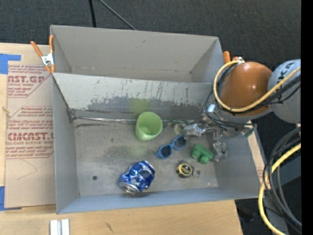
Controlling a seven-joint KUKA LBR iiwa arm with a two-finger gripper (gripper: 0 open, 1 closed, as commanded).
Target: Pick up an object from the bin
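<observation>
My gripper (215, 142) hangs low at the right side of the bin, under the arm's orange cover. Just left of and below it lies a small green plastic piece (201, 153), close to the gripper; I cannot tell if they touch. Blue toy sunglasses (171, 148) lie further left on the bin floor. A small round black and yellow tape measure (185, 170) sits in front of the green piece.
A light green cup (148, 126) stands near the middle of the bin by the back slope. A crushed blue can (137, 176) lies near the front wall. The bin's right wall is close behind the gripper.
</observation>
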